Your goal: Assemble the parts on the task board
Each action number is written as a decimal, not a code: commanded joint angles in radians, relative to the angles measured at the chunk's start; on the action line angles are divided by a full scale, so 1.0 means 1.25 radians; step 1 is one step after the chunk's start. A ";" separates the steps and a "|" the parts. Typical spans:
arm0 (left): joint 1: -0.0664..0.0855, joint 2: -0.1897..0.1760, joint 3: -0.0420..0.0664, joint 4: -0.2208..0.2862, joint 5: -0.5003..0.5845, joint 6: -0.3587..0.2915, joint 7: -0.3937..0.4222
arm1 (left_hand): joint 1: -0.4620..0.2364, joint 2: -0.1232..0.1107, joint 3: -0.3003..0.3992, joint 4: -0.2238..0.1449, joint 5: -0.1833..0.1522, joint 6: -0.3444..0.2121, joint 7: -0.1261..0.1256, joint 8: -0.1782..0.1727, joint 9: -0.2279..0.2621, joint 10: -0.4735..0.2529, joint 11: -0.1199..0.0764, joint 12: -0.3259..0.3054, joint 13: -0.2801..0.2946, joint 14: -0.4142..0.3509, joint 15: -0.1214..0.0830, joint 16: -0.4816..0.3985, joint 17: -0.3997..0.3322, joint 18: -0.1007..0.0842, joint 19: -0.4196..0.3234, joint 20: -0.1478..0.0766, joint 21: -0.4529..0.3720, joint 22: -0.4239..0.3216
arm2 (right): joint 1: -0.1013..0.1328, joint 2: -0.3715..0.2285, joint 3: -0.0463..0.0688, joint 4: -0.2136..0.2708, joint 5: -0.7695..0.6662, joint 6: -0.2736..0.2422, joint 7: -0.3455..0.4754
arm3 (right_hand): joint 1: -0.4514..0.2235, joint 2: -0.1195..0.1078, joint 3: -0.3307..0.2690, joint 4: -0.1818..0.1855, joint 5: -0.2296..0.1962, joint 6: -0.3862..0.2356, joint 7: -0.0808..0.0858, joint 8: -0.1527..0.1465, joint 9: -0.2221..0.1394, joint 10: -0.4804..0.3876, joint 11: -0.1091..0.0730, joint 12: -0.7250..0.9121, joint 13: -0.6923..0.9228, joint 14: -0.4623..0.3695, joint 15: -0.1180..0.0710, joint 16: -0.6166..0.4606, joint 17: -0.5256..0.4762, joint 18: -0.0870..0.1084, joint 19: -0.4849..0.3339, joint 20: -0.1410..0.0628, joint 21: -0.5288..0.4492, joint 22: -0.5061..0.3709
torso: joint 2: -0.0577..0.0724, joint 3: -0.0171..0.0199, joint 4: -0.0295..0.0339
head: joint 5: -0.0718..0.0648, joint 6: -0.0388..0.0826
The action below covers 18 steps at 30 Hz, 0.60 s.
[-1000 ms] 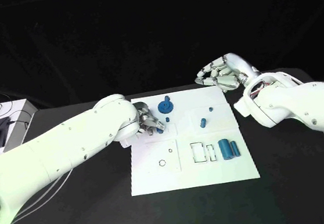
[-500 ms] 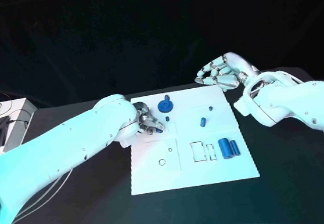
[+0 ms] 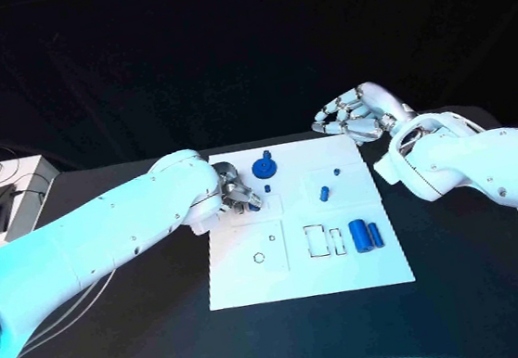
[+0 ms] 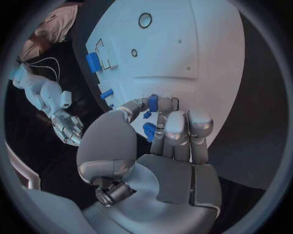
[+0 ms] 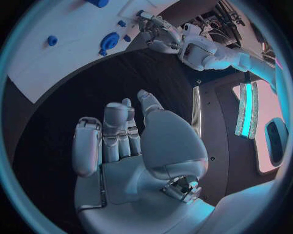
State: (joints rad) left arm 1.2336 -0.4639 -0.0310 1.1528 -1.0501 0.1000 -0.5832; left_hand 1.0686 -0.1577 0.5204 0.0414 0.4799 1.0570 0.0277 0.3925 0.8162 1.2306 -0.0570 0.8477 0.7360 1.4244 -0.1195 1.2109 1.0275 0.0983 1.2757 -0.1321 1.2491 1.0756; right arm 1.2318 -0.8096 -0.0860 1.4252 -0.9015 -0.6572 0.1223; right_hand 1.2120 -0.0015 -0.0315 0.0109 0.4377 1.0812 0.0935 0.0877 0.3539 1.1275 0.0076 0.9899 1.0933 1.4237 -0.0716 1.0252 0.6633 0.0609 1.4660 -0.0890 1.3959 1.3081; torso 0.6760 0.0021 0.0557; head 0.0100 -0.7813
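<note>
Lying on a black table (image 3: 140, 350), white task board (image 3: 310, 274), left robot hand (image 3: 238, 198) pinching a blue part (image 4: 153, 103), right robot hand (image 3: 359, 114) empty, fingers loosely curled.

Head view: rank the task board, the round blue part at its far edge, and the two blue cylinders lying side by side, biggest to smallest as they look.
1. Task board.
2. Round blue part.
3. Two blue cylinders: the left looks thicker; either looks close to the round part, so that ranking is unsure.

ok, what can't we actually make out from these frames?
- Head view: the left hand covers the small blue part it pinches; the arm hides the task board edge beneath.
- Left wrist view: fingers hide most of that part, so its shape is unclear.
- Head view: the board's small holes and outlines are too small to read.
- Right wrist view: the board is cut off at the circle's rim; the right hand holds nothing.
</note>
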 commanded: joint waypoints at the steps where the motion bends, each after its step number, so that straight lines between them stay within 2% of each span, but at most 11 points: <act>1: -0.004 0.000 -0.002 0.001 -0.010 0.024 -0.006 | 0.016 0.010 0.103 -0.100 0.005 0.036 -0.032 0.001 0.121 0.019 -0.019 -0.003 0.001 -0.005 -0.001 0.005 -0.001 -0.011 0.005 0.002 -0.006 0.001 | -0.001 0.001 0.001 0.000 -0.007 0.009 0.003 | -0.005 0.004 -0.005 0.001 0.004 0.004 0.004 -0.004 -0.001 -0.002 -0.004 -0.005 0.001 0.004 -0.001 -0.005 0.001 -0.014 0.073 -0.003 0.002 0.154 | 0.000 0.0002 0.0000 | 0.000 0.000; 8: -0.006 0.007 -0.002 0.000 -0.011 0.025 -0.006 | 0.016 0.009 0.101 -0.098 0.005 0.037 -0.033 0.000 0.121 0.020 -0.019 -0.003 0.001 -0.005 -0.001 0.006 -0.001 -0.011 0.006 0.003 -0.006 0.003 | -0.001 0.001 0.001 -0.001 -0.007 0.009 0.003 | -0.005 0.004 -0.005 0.001 0.004 0.004 0.004 -0.004 -0.001 -0.002 -0.004 -0.005 0.001 0.004 -0.001 -0.005 0.001 -0.014 0.073 -0.003 0.002 0.154 | 0.001 0.0000 -0.0007 | 0.001 0.000; 18: -0.016 0.017 -0.002 -0.008 -0.010 0.025 -0.005 | 0.018 0.023 0.062 -0.083 0.000 0.044 -0.039 0.001 0.123 0.024 -0.022 -0.002 0.003 -0.005 -0.002 0.011 0.001 -0.014 0.008 0.002 -0.011 0.011 | -0.002 0.001 0.001 -0.001 -0.007 0.010 0.003 | -0.005 0.004 -0.005 0.001 0.004 0.004 0.004 -0.004 -0.001 -0.002 -0.004 -0.005 0.001 0.004 -0.001 -0.005 0.001 -0.014 0.073 -0.003 0.002 0.154 | 0.001 0.0004 -0.0005 | -0.001 -0.001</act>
State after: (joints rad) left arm 1.2283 -0.4502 -0.0264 1.1405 -1.0684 0.1003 -0.5855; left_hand 1.0686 -0.1577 0.5102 0.0312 0.4831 1.0695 0.0153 0.3928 0.8261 1.2379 -0.0563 0.8471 0.7384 1.4223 -0.1216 1.2209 1.0278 0.0977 1.2795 -0.1283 1.2402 1.0877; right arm 1.2299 -0.8091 -0.0860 1.4241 -0.9015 -0.6560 0.1220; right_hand 1.2120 -0.0015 -0.0316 0.0109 0.4377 1.0812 0.0935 0.0877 0.3540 1.1278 0.0079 0.9899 1.0932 1.4237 -0.0716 1.0252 0.6632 0.0609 1.4660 -0.0890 1.3959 1.3078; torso 0.6768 0.0022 0.0545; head 0.0103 -0.7817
